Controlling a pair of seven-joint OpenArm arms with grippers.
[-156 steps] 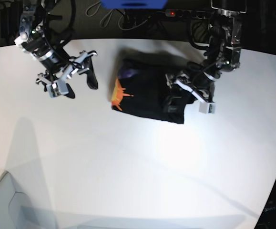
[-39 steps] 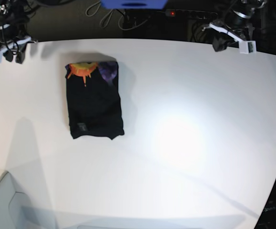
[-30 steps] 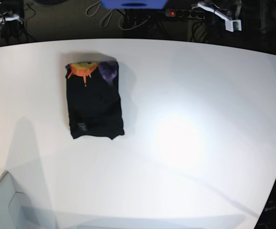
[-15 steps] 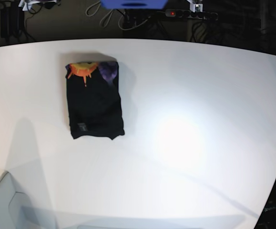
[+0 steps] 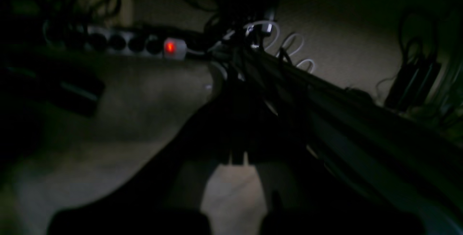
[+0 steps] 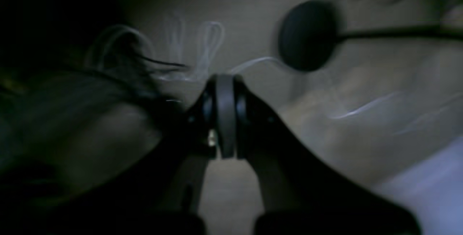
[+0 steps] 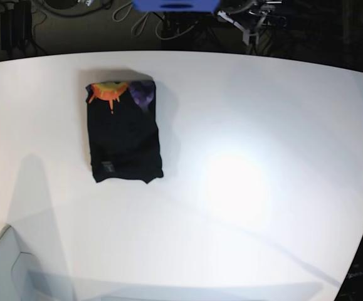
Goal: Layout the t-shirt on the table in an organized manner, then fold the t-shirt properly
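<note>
The t-shirt (image 7: 125, 133) lies folded into a neat black rectangle on the left half of the white table (image 7: 244, 188), with its orange and purple print showing at the far end. Neither gripper is near it. My left gripper (image 5: 237, 157) is shut and empty, and it hangs over the dark floor behind the table. My right gripper (image 6: 224, 126) is also shut with nothing in it, above the floor and cables. In the base view only a bit of each arm (image 7: 247, 26) shows, past the table's far edge.
A power strip (image 5: 144, 45) with a red light and white cables (image 5: 289, 43) lie on the floor behind the table. A blue object (image 7: 175, 5) sits at the top edge of the base view. The table's curved edge runs down the right side.
Both arms have drawn back beyond the table's far edge and swung toward the middle. The folded t-shirt has not moved.
</note>
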